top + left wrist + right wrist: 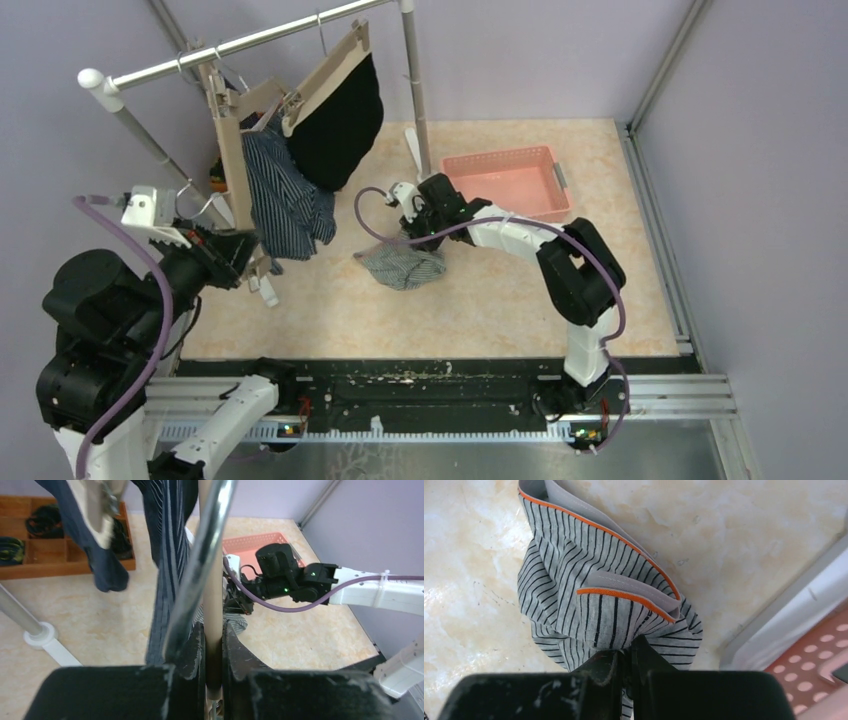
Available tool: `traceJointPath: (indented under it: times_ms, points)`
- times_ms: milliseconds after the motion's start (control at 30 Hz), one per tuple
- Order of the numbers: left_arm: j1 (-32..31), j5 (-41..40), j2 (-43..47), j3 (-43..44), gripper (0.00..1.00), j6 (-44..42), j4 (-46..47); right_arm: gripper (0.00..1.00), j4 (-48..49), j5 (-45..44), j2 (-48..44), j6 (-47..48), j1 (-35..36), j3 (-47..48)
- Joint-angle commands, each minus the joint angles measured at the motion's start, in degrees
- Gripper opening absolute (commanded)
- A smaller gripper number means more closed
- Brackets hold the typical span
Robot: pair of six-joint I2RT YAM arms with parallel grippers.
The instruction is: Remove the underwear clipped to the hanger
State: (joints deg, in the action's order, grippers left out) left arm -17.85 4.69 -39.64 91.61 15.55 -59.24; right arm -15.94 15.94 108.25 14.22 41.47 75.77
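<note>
A beige wooden hanger hangs from the rack with navy-striped underwear clipped to it. My left gripper is shut on another, bare hanger; in the left wrist view the jaws pinch the hanger's bar beside a chrome wire. Black underwear hangs on a third hanger behind. Grey striped underwear with an orange-edged waistband lies crumpled on the table. My right gripper is shut on its cloth, the right gripper pinching a fold at the near edge.
A pink basket stands on the table right behind the right arm, and its corner shows in the right wrist view. The rack's rail and posts stand at the back left. A wooden tray holds dark socks.
</note>
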Motion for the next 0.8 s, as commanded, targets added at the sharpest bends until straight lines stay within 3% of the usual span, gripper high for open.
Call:
traceJointPath:
  times_ms: [0, 233, 433, 600, 767]
  points:
    - [1.11, -2.29, 2.66, 4.76, 0.00, -5.08, 3.40, 0.00, 3.84, -2.88, -6.59, -1.38, 0.47, 3.06]
    - [3.91, -9.76, 4.63, 4.13, 0.00, -9.01, 4.74, 0.00, 8.50, -9.26, -22.77, -1.22, 0.46, 7.15]
    - [5.03, -14.04, 6.47, 1.73, 0.00, -10.86, 6.38, 0.00, 18.51, -20.22, -35.56, 1.47, 0.48, 3.63]
    - [5.07, -15.00, 7.08, 0.19, 0.00, -10.91, 6.99, 0.00, 27.07, -33.29, -37.68, 8.60, 0.49, -0.04]
    - [5.09, -17.04, 7.52, 0.34, 0.00, -10.13, 6.58, 0.00, 30.23, -41.55, -33.12, 16.38, -0.99, 0.61]
